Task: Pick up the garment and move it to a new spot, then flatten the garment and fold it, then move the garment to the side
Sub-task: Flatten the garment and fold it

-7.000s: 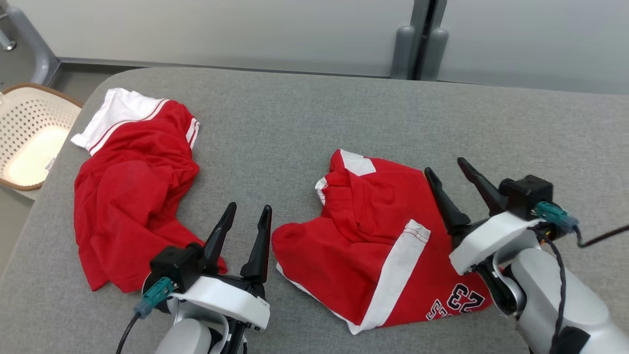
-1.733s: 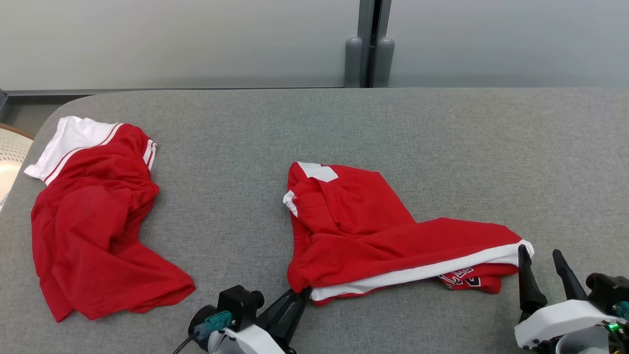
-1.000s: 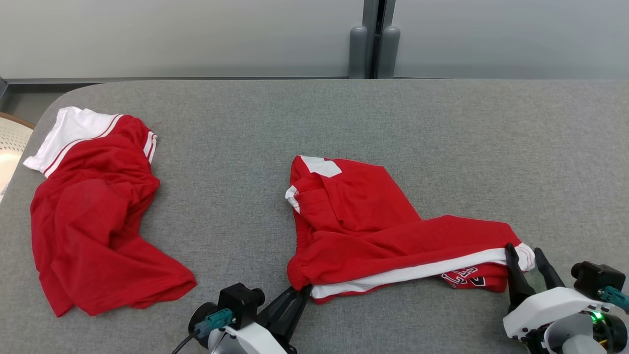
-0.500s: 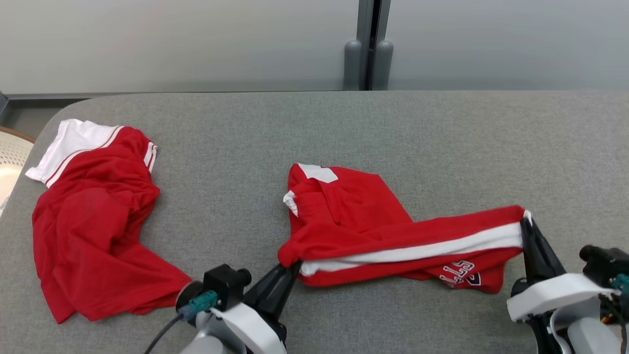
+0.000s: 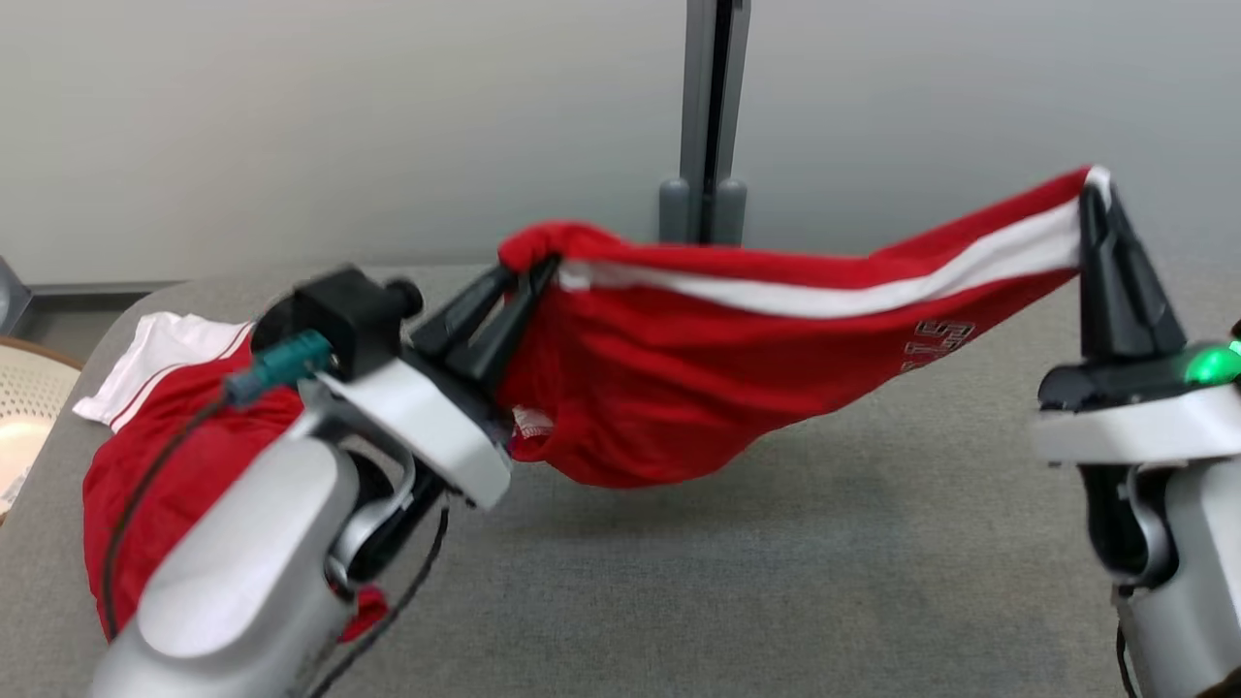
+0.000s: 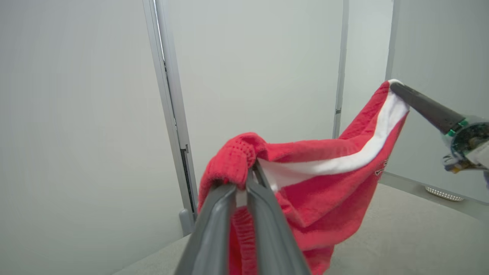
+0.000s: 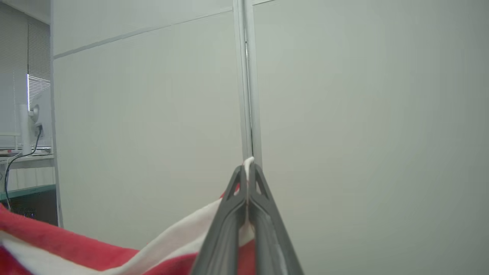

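The garment (image 5: 679, 378), red shorts with a white side stripe and lettering, hangs in the air above the grey table (image 5: 776, 601), stretched between both arms. My left gripper (image 5: 543, 267) is shut on its left end, a bunched red fold (image 6: 233, 160). My right gripper (image 5: 1096, 189) is shut on the right end, where the white stripe (image 7: 246, 162) pokes out between the fingers. The cloth sags in the middle, its lowest fold just above the table.
A second red garment (image 5: 155, 436) with a white waistband lies crumpled at the table's left end, partly behind my left arm. A pale perforated basket (image 5: 24, 417) stands off the left edge. A grey wall with a vertical post (image 5: 713, 107) runs behind the table.
Both grippers have risen, lifting the garment off the table into the air. The right gripper, open a second ago, has shut on the striped end. The head view has tilted up.
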Controlling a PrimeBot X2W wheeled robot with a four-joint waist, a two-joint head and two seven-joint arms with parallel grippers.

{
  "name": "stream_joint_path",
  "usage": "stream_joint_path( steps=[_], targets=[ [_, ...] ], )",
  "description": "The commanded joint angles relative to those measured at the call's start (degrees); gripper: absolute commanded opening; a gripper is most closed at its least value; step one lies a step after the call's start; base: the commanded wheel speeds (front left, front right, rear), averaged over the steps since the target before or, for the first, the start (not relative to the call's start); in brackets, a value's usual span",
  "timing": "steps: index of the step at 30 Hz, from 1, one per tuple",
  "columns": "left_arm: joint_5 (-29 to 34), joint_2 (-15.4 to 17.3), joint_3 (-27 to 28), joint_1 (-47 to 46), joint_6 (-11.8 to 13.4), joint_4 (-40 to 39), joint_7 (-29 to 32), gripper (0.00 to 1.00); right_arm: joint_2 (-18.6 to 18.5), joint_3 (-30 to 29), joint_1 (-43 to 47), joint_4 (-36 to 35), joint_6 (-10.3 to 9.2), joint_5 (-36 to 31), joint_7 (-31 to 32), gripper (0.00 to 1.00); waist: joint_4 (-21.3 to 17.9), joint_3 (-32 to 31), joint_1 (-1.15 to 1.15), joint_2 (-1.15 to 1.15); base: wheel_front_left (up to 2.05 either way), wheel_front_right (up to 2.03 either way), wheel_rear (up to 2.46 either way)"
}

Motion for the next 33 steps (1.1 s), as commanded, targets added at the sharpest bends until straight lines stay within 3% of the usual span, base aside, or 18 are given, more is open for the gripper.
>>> stream_joint_path(
  steps=[1,9,18,25,33],
  targets=[
    [-0.37,0.20,0.38,-0.91,0.25,-0.46,0.40,0.00,0.27,-0.68,-0.49,-0.38,-0.02,-0.53,-0.03,0.00,-0.45,-0.86,0.00,0.00,0.00,0.00,0.00],
    [-1.95,0.92,3.38,-8.14,3.27,-8.36,7.03,0.00,5.92,-6.25,-2.96,-9.94,-0.02,-5.93,3.81,0.00,-1.76,-3.21,0.00,0.00,0.00,0.00,0.00],
    [-3.85,0.83,7.84,-7.50,8.96,-12.83,7.93,0.00,9.51,-13.36,-1.90,-16.68,-0.02,-11.83,8.87,0.00,-3.32,-2.20,0.00,0.00,0.00,0.00,0.00],
    [-6.27,-2.15,7.50,-12.26,8.52,-8.72,9.88,0.00,9.77,-11.67,-8.58,-14.03,-0.01,-11.90,13.90,0.00,-4.69,4.15,0.00,0.00,0.00,0.00,0.00],
    [-5.23,-4.24,9.55,-29.57,6.95,3.81,10.79,0.00,5.87,-8.13,-31.20,-3.13,-0.01,-10.57,15.23,0.00,-8.66,20.71,0.00,0.00,0.00,0.00,0.00]
  ],
)
